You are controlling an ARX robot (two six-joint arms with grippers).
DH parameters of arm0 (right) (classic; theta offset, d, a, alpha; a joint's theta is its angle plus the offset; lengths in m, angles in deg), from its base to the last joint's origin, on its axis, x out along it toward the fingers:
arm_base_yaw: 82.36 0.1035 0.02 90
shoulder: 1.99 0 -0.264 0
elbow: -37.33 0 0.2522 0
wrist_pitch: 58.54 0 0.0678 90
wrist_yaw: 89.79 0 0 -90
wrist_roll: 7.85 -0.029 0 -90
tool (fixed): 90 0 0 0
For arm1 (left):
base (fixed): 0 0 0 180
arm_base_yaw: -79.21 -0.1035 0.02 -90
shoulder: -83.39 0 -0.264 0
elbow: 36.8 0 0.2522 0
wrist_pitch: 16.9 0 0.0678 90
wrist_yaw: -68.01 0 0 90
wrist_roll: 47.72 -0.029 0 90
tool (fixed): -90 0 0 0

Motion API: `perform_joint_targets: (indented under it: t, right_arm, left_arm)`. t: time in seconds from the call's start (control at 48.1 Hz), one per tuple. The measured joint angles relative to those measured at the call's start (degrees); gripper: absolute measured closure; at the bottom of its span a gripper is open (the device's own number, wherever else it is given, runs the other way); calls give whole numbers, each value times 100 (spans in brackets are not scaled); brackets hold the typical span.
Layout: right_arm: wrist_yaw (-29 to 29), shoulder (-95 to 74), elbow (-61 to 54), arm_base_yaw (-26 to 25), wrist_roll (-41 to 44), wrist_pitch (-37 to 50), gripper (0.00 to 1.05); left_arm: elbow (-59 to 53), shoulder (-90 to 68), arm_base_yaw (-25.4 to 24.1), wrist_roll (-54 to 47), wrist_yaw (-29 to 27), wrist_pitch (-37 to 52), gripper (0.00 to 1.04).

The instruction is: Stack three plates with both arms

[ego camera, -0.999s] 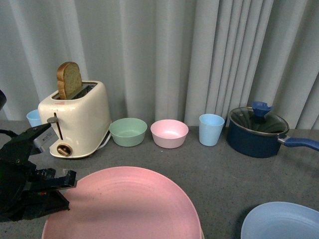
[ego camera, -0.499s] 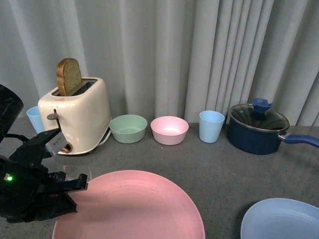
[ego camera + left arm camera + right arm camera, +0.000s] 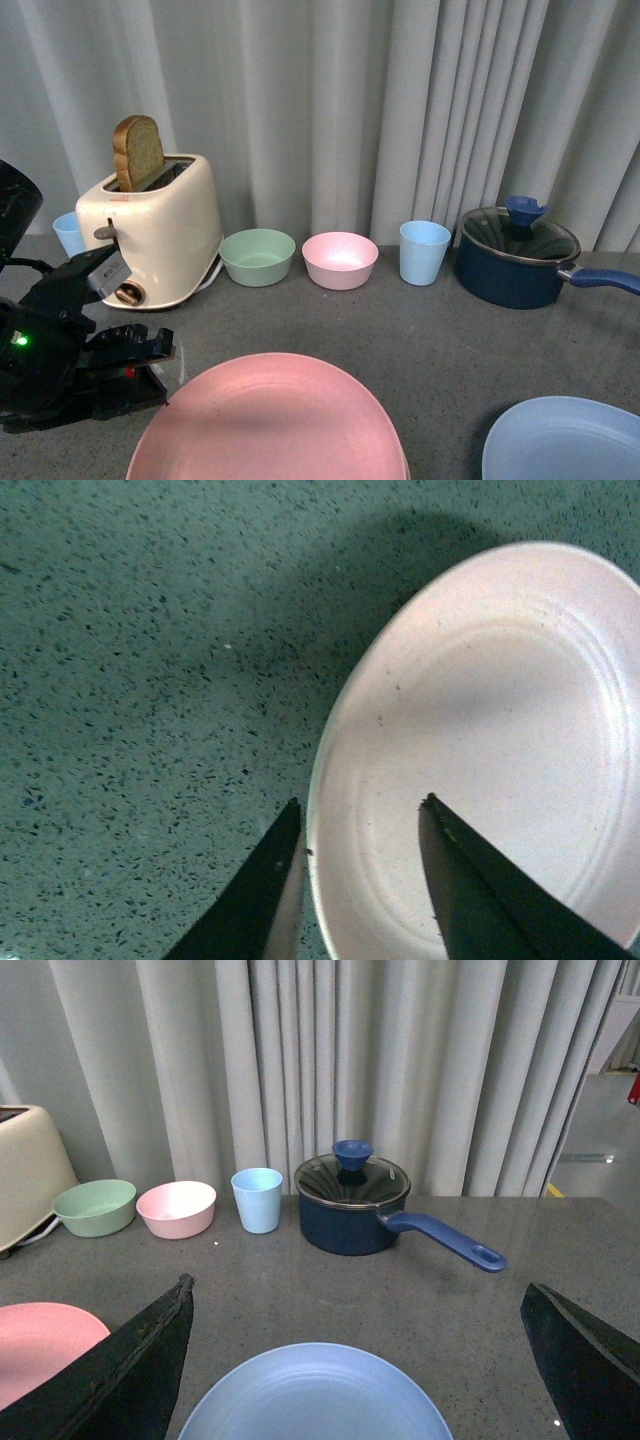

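The pink plate (image 3: 270, 420) lies on the beige-grey plate at the near centre. My left gripper (image 3: 150, 350) is open at its left rim. In the left wrist view the gripper (image 3: 362, 815) straddles the plate's rim (image 3: 480, 740): one finger over the countertop, the other over the plate. The light blue plate (image 3: 565, 440) lies at the near right. My right gripper (image 3: 355, 1283) is open wide on the near side of the blue plate (image 3: 315, 1395), touching nothing; it is out of the front view. A sliver of the beige-grey plate shows under the pink plate's right edge.
Along the curtain at the back stand a cream toaster (image 3: 155, 235) with a slice of bread, a green bowl (image 3: 257, 258), a pink bowl (image 3: 340, 260), a blue cup (image 3: 425, 253) and a dark blue lidded pot (image 3: 518, 258) with its handle pointing right.
My left gripper has moved to the right. The pink plate has shifted to the right and nearer the front edge. The blue plate has not moved.
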Motion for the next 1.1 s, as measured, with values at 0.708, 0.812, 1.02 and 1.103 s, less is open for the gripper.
perform_joint_targets:
  t: [0.708, 0.812, 1.02, 1.103]
  right_arm:
    - [0, 0, 0, 0, 0, 0, 7]
    - [2, -2, 0, 0, 0, 0, 7]
    - [0, 0, 0, 0, 0, 0, 7]
    - [0, 0, 0, 0, 0, 0, 7]
  left_arm:
    - [-1904, 1338, -533, -671, -1408, 4557, 29]
    - [-2570, 1486, -516, -796, -1530, 6153, 45]
    - [-3593, 2430, -516, -868, -1545, 6575, 88]
    - [-3849, 2824, -514, -868, -1547, 6459, 101]
